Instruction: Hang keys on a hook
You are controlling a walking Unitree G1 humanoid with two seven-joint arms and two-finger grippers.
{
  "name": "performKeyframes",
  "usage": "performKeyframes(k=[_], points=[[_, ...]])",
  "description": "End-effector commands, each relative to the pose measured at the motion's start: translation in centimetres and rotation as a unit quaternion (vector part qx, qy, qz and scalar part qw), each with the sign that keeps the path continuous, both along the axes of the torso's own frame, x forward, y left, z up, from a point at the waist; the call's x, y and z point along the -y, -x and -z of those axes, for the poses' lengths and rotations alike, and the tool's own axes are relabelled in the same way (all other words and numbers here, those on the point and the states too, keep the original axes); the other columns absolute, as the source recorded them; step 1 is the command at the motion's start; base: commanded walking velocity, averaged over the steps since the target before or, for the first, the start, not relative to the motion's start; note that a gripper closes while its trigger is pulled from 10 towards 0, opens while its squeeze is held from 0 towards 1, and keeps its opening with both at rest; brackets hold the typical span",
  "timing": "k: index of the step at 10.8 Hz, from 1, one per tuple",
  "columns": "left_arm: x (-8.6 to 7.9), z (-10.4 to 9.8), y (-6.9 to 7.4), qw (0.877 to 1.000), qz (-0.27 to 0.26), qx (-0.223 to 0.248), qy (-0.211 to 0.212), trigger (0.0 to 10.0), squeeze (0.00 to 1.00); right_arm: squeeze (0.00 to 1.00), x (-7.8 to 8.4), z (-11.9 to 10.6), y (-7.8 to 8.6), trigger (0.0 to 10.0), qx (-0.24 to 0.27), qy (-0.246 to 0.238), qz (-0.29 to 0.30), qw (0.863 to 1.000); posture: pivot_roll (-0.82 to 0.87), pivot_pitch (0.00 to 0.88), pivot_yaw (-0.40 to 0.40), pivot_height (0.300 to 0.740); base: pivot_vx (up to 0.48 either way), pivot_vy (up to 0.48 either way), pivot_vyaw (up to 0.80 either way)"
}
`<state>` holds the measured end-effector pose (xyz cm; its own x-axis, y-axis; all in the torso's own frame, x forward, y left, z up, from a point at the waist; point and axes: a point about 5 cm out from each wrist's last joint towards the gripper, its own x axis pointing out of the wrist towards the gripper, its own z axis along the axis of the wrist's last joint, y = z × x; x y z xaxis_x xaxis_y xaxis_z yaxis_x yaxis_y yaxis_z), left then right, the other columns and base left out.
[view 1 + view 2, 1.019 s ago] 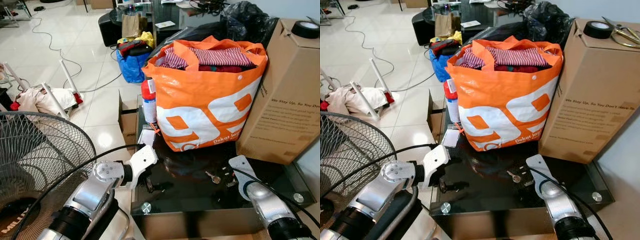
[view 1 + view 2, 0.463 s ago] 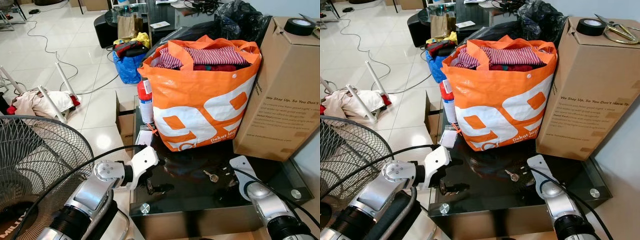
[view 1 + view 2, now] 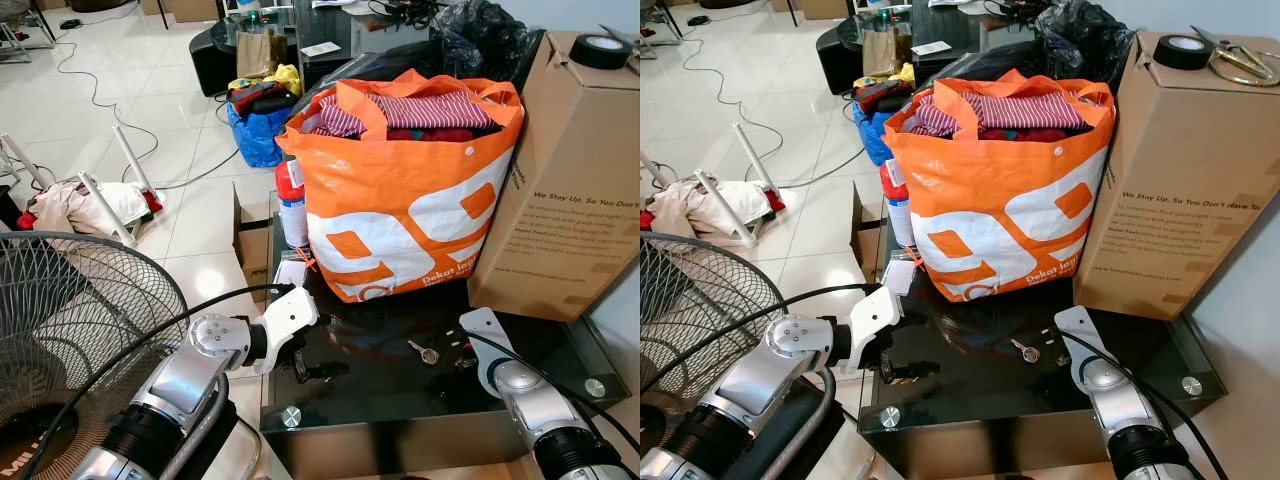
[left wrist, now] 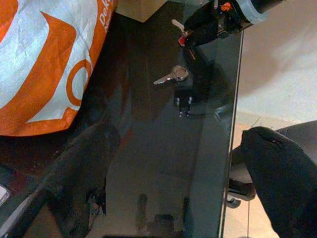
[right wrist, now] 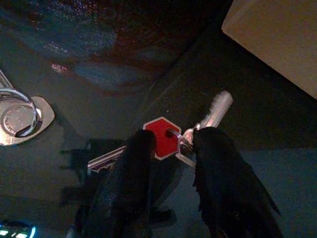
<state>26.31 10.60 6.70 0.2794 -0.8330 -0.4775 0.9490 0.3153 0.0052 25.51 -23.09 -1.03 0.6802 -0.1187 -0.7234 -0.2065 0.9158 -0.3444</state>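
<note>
A bunch of keys (image 5: 159,139) with a red hexagonal head sits between the fingers (image 5: 218,163) of my right gripper (image 5: 171,144), which is partly open around it on the black glass table (image 3: 380,390). In the eye views that gripper (image 3: 464,358) is near the table's front right. A single silver key (image 3: 424,351) lies on the glass just left of it. My left gripper (image 3: 305,370) hovers open at the table's front left corner, holding nothing.
A full orange bag (image 3: 400,210) and a tall cardboard box (image 3: 570,200) take up the back of the table. A spray can (image 3: 294,205) stands by the bag. A fan (image 3: 70,330) is close on my left. Bags and cables lie on the floor beyond.
The camera has shifted a little. Both grippers stay about where they were over the glass.
</note>
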Motion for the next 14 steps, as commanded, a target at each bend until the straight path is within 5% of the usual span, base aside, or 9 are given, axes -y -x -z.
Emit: performKeyframes(k=[1,5,6,8,9,14], points=[[-0.24,-0.03,-0.23,1.000,0.003,0.003,-0.009,10.0,0.00,0.00,-0.07,-0.19,-0.18,10.0,0.002,-0.009,0.009,1.000,-0.19,0.000,0.103,0.740,0.000,0.000,0.00],[-0.30,-0.07,-0.40,1.000,0.000,0.006,-0.009,10.0,0.00,0.00,0.15,-0.23,-0.19,9.9,0.003,-0.021,0.018,1.000,-0.19,0.000,0.098,0.740,0.000,0.000,0.00],[-0.30,-0.07,-0.40,1.000,0.000,0.006,-0.008,10.0,0.00,0.00,0.16,-0.30,-0.23,5.8,0.003,-0.023,0.018,1.000,-0.19,0.000,0.097,0.740,0.000,0.000,0.00],[-0.30,-0.06,-0.40,1.000,0.000,0.006,-0.008,10.0,0.00,0.00,0.06,-0.43,-0.36,0.7,0.006,-0.035,0.022,0.999,-0.19,0.000,0.097,0.740,0.000,0.000,0.00],[-0.28,-0.05,-0.36,1.000,0.001,0.006,-0.008,10.0,0.00,0.00,0.01,-0.42,-0.33,0.0,0.006,-0.041,0.023,0.999,-0.19,0.000,0.095,0.740,0.000,0.000,0.00],[-0.37,0.02,-0.27,1.000,0.003,0.007,-0.010,10.0,0.00,0.00,0.06,-0.42,-0.11,0.0,0.001,-0.047,0.027,0.999,-0.19,0.000,0.102,0.740,0.000,0.000,0.00]])
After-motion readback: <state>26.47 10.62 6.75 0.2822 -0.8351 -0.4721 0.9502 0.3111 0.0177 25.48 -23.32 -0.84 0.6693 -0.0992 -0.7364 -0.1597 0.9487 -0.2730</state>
